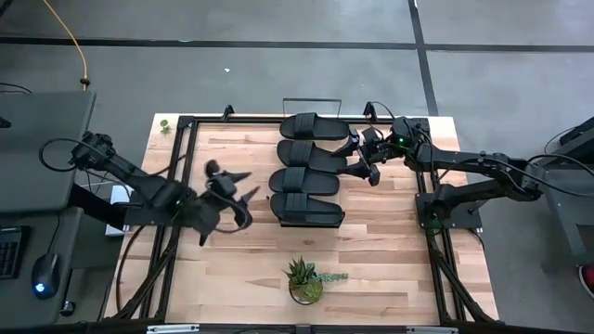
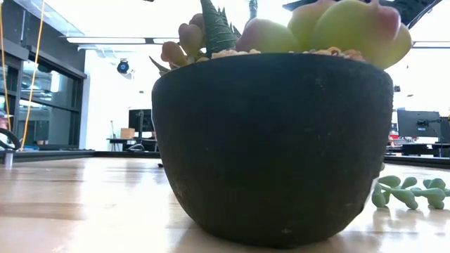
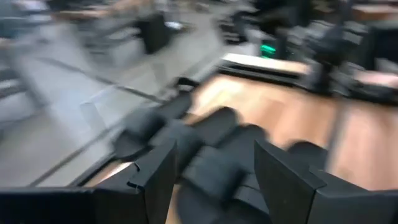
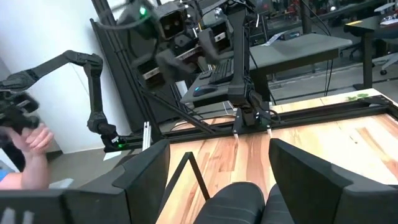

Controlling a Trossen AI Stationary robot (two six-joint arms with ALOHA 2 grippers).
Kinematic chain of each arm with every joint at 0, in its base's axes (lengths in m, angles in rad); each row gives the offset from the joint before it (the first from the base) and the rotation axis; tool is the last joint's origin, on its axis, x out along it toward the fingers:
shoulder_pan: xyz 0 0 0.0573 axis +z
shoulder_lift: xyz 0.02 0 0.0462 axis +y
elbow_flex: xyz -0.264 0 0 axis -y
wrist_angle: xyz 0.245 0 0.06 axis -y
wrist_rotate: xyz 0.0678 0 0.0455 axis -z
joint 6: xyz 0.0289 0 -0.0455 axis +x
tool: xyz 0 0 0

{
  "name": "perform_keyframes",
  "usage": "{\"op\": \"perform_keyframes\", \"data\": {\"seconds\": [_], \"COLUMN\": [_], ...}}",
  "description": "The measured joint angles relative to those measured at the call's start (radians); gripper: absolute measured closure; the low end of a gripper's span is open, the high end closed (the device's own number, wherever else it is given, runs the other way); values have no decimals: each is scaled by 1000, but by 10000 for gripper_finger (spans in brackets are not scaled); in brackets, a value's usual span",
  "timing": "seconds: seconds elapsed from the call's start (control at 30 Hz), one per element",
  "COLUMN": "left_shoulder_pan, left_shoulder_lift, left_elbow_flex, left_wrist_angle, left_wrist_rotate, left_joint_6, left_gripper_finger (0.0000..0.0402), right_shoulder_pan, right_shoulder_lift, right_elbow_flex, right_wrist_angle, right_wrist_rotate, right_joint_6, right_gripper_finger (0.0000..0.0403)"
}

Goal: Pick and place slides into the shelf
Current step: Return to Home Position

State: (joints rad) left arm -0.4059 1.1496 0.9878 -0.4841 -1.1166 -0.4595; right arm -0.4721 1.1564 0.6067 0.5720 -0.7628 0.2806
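Observation:
Several black slides (image 1: 311, 167) lie side by side in a row from far to near at the table's middle; the left wrist view shows them blurred (image 3: 211, 140). The shelf's black wire end (image 1: 312, 99) stands just beyond the farthest slide. My left gripper (image 1: 245, 186) hovers open, a short way left of the row, pointing at it (image 3: 214, 186). My right gripper (image 1: 360, 158) is open at the slides' right ends. In the right wrist view (image 4: 221, 177) a slide (image 4: 235, 200) shows low between its fingers, with no touch to be seen.
A potted succulent (image 1: 304, 281) stands near the table's front edge and fills the low view (image 2: 271, 140). Black frame rails (image 1: 181, 186) run along the table's left and right sides. A person's hand (image 4: 34, 140) shows beyond the table.

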Motion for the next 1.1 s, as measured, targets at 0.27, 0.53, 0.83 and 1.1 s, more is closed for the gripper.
{"op": "perform_keyframes", "data": {"seconds": [0.27,0.53,0.83,1.1], "left_shoulder_pan": [88,241,426,460], "left_shoulder_lift": [0,-26,-89,-73], "left_elbow_flex": [-95,-171,-337,-358], "left_wrist_angle": [427,512,754,833], "left_wrist_rotate": [391,668,976,962], "left_joint_6": [409,488,578,566], "left_gripper_finger": [204,204,204,204], "right_shoulder_pan": [0,0,11,102], "right_shoulder_lift": [0,0,-1,6], "right_elbow_flex": [0,0,0,0], "right_wrist_angle": [0,9,14,10], "right_wrist_rotate": [-8,-112,-103,44], "right_joint_6": [7,24,-13,-119], "right_gripper_finger": [139,139,139,139]}}
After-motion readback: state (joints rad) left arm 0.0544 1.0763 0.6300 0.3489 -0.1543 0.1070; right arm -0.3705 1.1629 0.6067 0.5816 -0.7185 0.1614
